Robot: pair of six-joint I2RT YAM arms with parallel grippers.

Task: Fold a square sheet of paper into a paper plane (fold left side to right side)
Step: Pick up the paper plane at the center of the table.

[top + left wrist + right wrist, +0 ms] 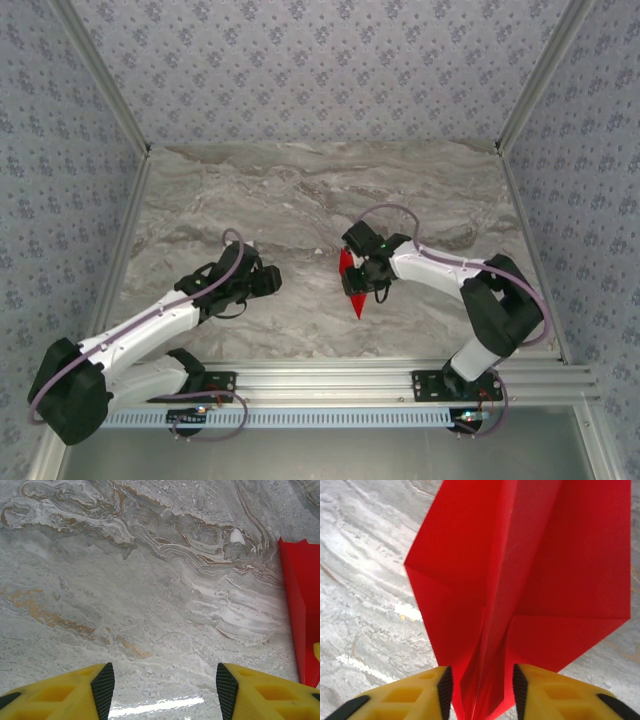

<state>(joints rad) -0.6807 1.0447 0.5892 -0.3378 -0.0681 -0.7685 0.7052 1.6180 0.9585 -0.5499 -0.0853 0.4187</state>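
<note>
The main risk is to the folds. The right gripper [482, 692] has its yellow fingers closing in on the narrow middle ridge of the paper plane [520, 570], and thin paper held by so little could slide out or twist if the arm swings – a hard squeeze would crush the ridge. The wings look springy and could open up once let go, spoiling the shape. The left gripper [165, 690] hangs spread and empty over the bare marble table [125, 605], with the plane at the right edge of its view; moving in carelessly, it could knock the plane askew.

In the overhead view the plane [355, 298] sits just right of centre, at the right gripper [360, 280], its point aimed at the bottom of the frame. It is plain bright red – a slim dart with crisp creases, two flat wings spreading from a central fold.
</note>
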